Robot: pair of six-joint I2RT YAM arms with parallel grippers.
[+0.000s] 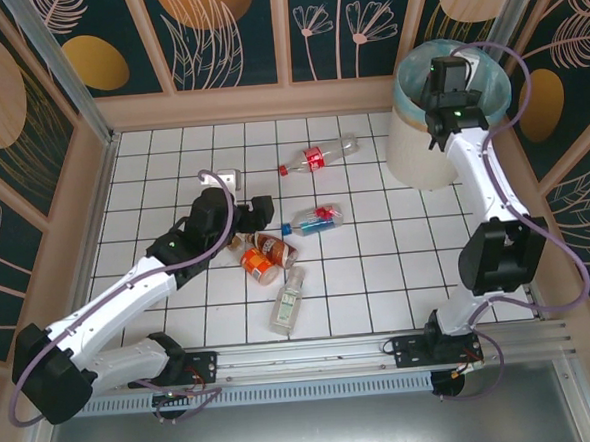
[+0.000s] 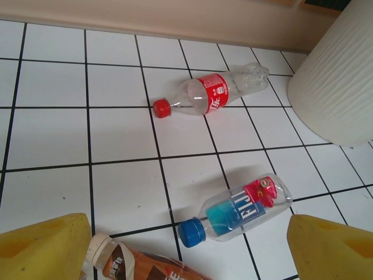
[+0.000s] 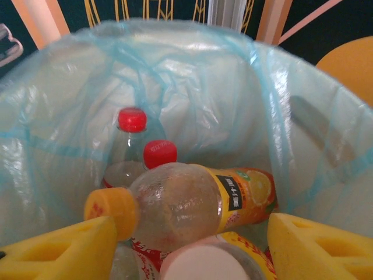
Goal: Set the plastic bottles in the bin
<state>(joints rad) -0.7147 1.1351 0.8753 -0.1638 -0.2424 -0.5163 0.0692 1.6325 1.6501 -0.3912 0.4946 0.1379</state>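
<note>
Roughly halfway, probably. Bin [image 1: 423, 158] filling up: several plastic bottles [image 3: 134, 157] piled inside, orange-capped one [image 3: 186, 204] on top. Right gripper [image 3: 186, 251] over the bin, jaws spread, pinching nothing. Left gripper [image 2: 189, 248] well away from the bin, jaws wide, empty too. Left to go, at least four: red-label bottle [image 1: 316, 158] nearest the bin, then blue-capped one [image 1: 315, 220], brown one [image 2: 140, 265], green-label one [image 1: 288, 300] farthest.

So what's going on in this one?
Two robot arms are clearing plastic bottles off a tiled table into a bin. The right end effector hangs open over the bin, where an orange-capped bottle lies on top of others. The left end effector is open and well above the table, facing a blue-capped bottle, with a red-labelled bottle beyond. Several bottles are not yet binned.
</note>
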